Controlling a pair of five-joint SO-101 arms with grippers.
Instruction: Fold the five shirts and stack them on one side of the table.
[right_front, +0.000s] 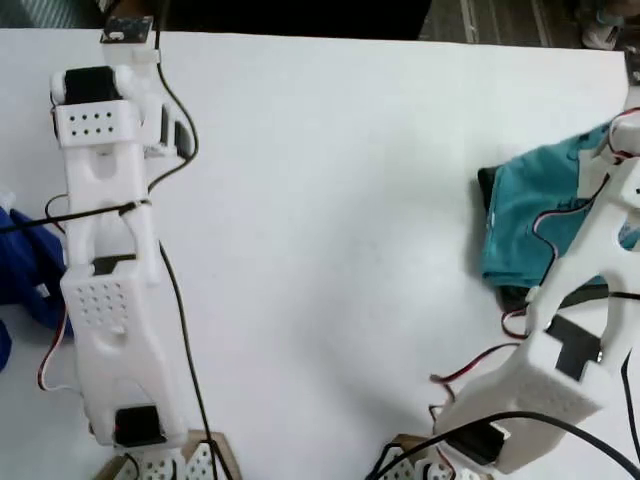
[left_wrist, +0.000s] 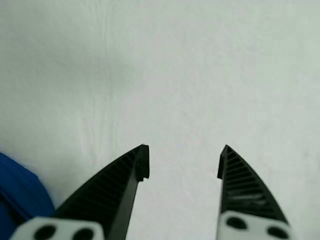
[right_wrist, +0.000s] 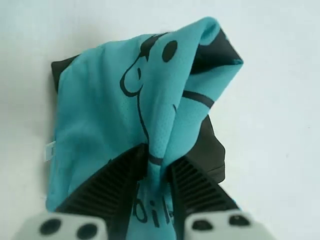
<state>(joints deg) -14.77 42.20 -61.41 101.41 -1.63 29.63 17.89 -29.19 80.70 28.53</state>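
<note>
At least three shirts show. One teal shirt (right_wrist: 100, 125) lies on a black one at the right side of the white table (right_front: 330, 200), a raised fold pinched by the right gripper (right_wrist: 157, 155). The left gripper (left_wrist: 182, 155), fingers spread, hangs above the table, near one blue shirt (left_wrist: 17, 192) at the left edge.

The left gripper (left_wrist: 185, 150) hangs over the left side of the table (right_front: 330, 200), jaws spread apart. The right gripper (right_wrist: 159, 157), at the table's right edge, pinches a teal shirt (right_wrist: 100, 115).
</note>
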